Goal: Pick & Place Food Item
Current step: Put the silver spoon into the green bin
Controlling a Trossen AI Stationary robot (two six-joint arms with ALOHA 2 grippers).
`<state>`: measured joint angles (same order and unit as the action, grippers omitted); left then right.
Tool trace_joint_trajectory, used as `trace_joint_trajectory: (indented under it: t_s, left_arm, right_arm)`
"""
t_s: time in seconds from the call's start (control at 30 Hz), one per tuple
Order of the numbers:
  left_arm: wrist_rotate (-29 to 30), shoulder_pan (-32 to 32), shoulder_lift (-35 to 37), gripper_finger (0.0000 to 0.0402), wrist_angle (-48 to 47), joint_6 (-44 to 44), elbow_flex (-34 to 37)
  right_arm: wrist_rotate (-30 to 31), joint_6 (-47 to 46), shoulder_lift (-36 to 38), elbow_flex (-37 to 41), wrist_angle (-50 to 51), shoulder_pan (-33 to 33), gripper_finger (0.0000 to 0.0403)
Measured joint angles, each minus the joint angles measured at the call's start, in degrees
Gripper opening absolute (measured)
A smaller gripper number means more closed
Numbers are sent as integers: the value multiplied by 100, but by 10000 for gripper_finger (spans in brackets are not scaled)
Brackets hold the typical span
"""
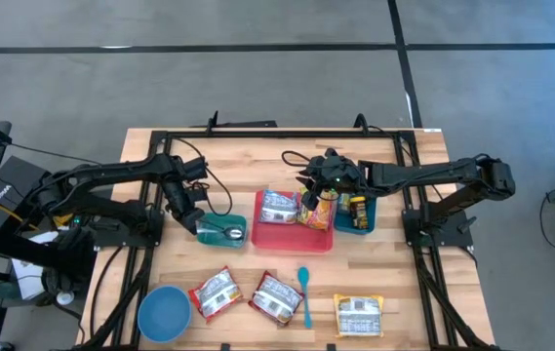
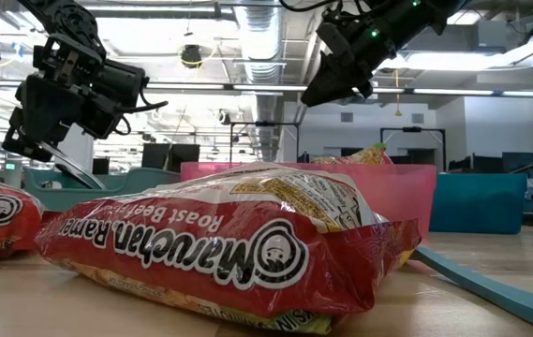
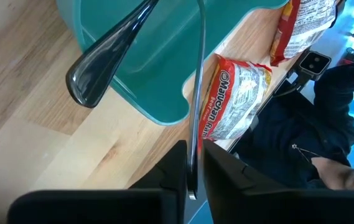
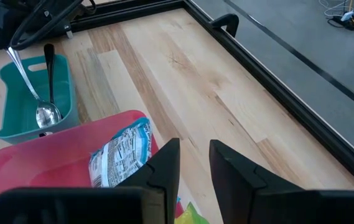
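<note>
My left gripper [image 1: 191,216] is shut on a metal spoon [image 4: 33,93] over the small teal tray [image 1: 222,232]; in the right wrist view the spoon's bowl [image 4: 47,115] lies in the tray beside a dark spoon [image 4: 49,62]. My right gripper [image 1: 321,182] is open and empty, well above the pink bin [image 1: 294,237], as the low view [image 2: 341,70] shows. The bin holds a ramen packet [image 1: 279,206] and an orange-yellow packet [image 1: 316,212]. The right wrist view shows the ramen packet [image 4: 117,155] below the fingers. My left gripper pinches the metal spoon's thin handle [image 3: 195,124] between its two fingers, near the handle's free end. The handle runs on along the fingers, slanting down toward the tray. The spoon's bowl end is down in the teal tray [image 3: 139,81].
A second teal bin [image 1: 357,216] with items stands right of the pink bin. Near the front edge lie a blue bowl [image 1: 163,314], two red ramen packets [image 1: 217,292] [image 1: 277,298], a teal spoon [image 1: 304,292] and a yellow packet [image 1: 359,314]. A person's dark sleeve [image 3: 307,130] shows beyond the table.
</note>
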<state>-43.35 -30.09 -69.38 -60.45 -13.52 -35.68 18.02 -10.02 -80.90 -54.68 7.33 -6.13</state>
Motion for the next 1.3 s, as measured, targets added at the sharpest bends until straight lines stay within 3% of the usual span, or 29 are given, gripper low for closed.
trace_joint_trajectory:
  t_s: [0.47,1.3]
  left_arm:
    - [0,0,0,72,0,31,0]
    - [739,0,0,69,-15,116,0]
  right_arm:
    - [-1,-2,0,0,2,0,81]
    - [-7,-2,0,0,2,0,81]
